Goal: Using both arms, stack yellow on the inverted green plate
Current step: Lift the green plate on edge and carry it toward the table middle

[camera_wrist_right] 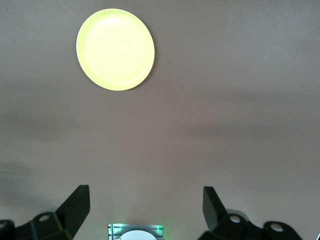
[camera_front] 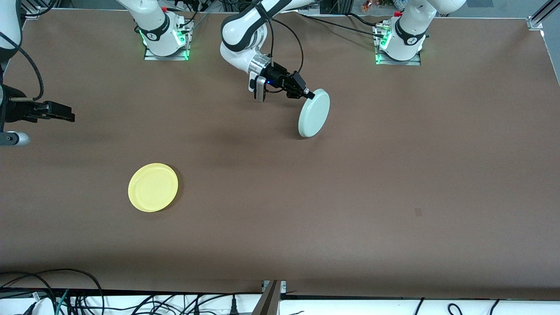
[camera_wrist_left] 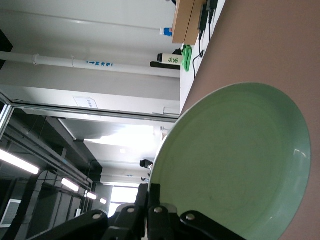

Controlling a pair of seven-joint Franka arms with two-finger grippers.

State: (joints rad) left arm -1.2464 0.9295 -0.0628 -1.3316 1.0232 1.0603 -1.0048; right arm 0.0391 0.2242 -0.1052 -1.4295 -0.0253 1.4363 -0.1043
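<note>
The green plate (camera_front: pixel 314 113) hangs tilted almost on its edge, with its lower rim at or just above the brown table (camera_front: pixel 350 197). My left gripper (camera_front: pixel 309 94) is shut on its upper rim. In the left wrist view the plate (camera_wrist_left: pixel 240 165) fills much of the right half of the frame and the gripper (camera_wrist_left: pixel 154 192) pinches its rim. The yellow plate (camera_front: pixel 153 187) lies flat and upright on the table, nearer the front camera, toward the right arm's end. My right gripper (camera_front: pixel 70 117) is open and empty, up in the air at the right arm's end. Its wrist view shows the yellow plate (camera_wrist_right: pixel 115 49) ahead of the gripper (camera_wrist_right: pixel 146 200).
The two arm bases (camera_front: pixel 165 41) (camera_front: pixel 399 43) stand at the table's back edge with green lights. Cables (camera_front: pixel 65 297) hang below the front edge. A small dark mark (camera_front: pixel 418 212) is on the table toward the left arm's end.
</note>
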